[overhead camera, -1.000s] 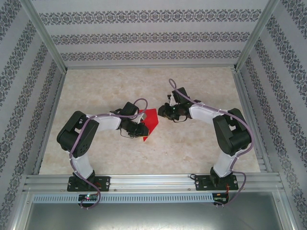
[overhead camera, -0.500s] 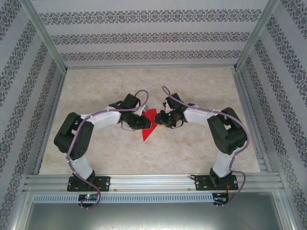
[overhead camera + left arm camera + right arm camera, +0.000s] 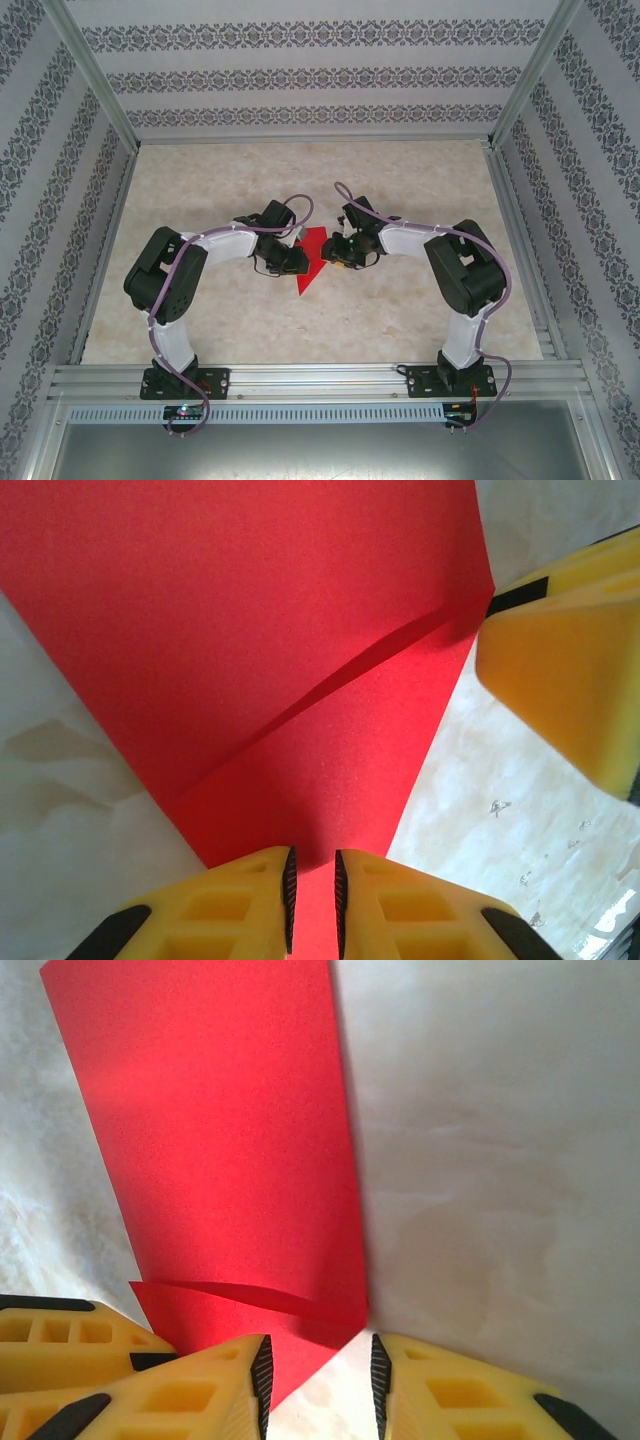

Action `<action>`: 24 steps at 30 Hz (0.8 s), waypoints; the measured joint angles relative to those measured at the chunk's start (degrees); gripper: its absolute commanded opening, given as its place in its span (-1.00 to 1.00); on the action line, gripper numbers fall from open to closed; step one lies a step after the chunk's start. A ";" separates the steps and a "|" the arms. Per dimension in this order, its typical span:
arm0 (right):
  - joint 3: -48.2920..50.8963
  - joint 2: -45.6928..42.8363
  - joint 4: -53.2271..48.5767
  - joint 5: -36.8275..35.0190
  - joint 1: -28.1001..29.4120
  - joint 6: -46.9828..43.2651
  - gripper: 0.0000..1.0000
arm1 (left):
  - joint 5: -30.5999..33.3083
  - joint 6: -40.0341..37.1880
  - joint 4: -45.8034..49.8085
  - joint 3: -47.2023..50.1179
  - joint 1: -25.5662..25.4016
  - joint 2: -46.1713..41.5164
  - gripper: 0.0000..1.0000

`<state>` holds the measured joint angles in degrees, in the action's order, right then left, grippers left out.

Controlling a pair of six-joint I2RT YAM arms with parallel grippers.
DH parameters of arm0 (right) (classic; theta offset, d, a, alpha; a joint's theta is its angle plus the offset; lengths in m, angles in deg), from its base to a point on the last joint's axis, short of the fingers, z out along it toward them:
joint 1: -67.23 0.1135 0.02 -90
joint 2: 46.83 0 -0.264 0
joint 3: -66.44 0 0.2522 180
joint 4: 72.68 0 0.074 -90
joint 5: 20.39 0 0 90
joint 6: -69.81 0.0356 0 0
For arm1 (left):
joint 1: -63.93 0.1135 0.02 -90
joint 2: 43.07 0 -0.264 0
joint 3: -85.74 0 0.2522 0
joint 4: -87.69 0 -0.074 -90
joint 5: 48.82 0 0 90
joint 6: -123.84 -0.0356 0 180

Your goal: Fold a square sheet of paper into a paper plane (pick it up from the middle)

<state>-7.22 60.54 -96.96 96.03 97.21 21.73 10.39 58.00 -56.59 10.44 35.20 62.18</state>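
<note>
Left gripper (image 3: pixel 313 870) is part open over the red sheet (image 3: pixel 250 630), which fans straight ahead. Right gripper (image 3: pixel 318 1360) gapes, with the sheet's folded corner poking between its jaws and the long edge running away.

The top view is lit evenly and brightly from above. The pale table (image 3: pixel 400 300) is rendered slightly washed out, and only faint, soft shadows are cast on it. Fine detail is softened there, and the frame rails (image 3: pixel 100 90) are splayed outward by the wide lens. In the left wrist view the red paper (image 3: pixel 250 630) is shown saturated and grainy, with a dark shadow line drawn along its raised fold. The yellow fingers (image 3: pixel 400 910) are blurred by closeness. In the right wrist view the table is rendered greyer and dimmer, and a soft shadow is thrown beside the paper's right edge.
</note>
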 measured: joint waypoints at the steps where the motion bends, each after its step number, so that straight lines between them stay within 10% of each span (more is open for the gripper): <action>1: -0.17 0.04 -0.09 0.02 0.02 0.13 -0.34 | 0.02 -0.02 0.02 0.00 0.02 0.00 -0.57; 24: -0.57 0.57 6.10 4.76 1.05 4.46 -0.55 | -1.07 -0.22 0.13 0.02 1.62 0.20 -0.60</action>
<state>-7.79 61.11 -90.86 100.79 98.25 26.18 9.32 57.78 -56.46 10.47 36.81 62.38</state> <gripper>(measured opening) 0.247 0.200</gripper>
